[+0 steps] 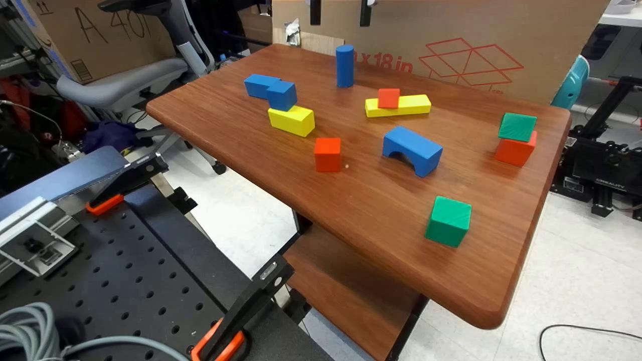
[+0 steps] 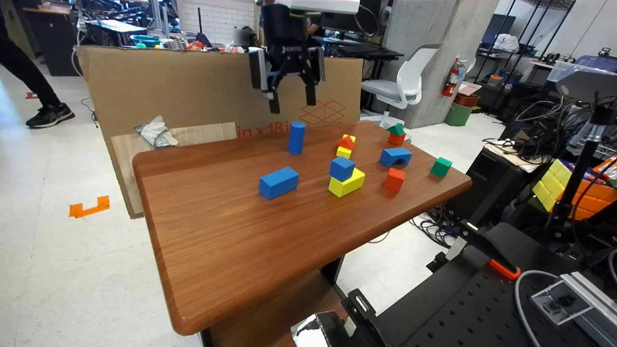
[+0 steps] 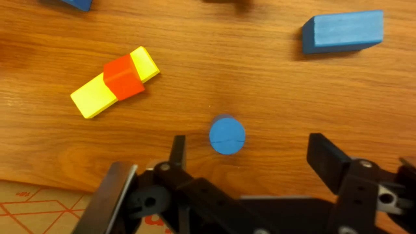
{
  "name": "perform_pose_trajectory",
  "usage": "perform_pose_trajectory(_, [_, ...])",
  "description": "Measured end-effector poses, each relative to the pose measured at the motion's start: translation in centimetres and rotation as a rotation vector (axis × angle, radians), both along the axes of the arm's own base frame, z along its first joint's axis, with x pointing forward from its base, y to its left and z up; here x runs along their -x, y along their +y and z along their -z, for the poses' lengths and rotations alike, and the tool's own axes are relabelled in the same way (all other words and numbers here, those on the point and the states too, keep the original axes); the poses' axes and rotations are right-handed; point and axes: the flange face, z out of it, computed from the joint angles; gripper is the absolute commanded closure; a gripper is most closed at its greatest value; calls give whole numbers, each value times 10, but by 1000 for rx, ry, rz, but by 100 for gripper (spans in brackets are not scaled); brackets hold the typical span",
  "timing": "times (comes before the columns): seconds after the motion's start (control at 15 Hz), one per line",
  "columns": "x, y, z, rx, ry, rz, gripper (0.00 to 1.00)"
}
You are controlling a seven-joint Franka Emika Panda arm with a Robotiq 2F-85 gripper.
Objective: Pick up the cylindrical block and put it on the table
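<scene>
The cylindrical block [image 1: 344,66] is a plain blue cylinder. It stands upright near the edge of the table [image 1: 225,118] by the cardboard, and it also stands on the table [image 2: 207,241] in an exterior view [image 2: 296,138]. In the wrist view its round top [image 3: 227,136] shows between the fingers, closer to the left finger and touching neither. My gripper [image 2: 292,104] is open and empty, above the cylinder and apart from it. Only its fingertips [image 1: 340,15] show at the top of an exterior view. In the wrist view the spread gripper [image 3: 247,139] points down at the wooden table [image 3: 260,81].
A red block on a yellow block [image 3: 94,96] lies beside the cylinder. A blue block [image 2: 279,183], a blue cube on a yellow block [image 2: 348,183], a blue arch [image 1: 414,150], a red cube [image 1: 327,155] and green blocks [image 1: 449,220] stand around. Cardboard [image 2: 193,96] rises behind the table.
</scene>
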Motion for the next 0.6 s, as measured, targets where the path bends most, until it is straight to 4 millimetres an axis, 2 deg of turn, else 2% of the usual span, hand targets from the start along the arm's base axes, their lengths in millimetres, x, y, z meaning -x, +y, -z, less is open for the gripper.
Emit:
perform_pose_trajectory(0.27, [11,0,-51,-40,-50,26,0])
perform_pose_trajectory(0.4, [16,-1,-57,-43,-53,29,0])
perform_pose_trajectory(0.6, [18,-1,-51,-42,-44,31,0])
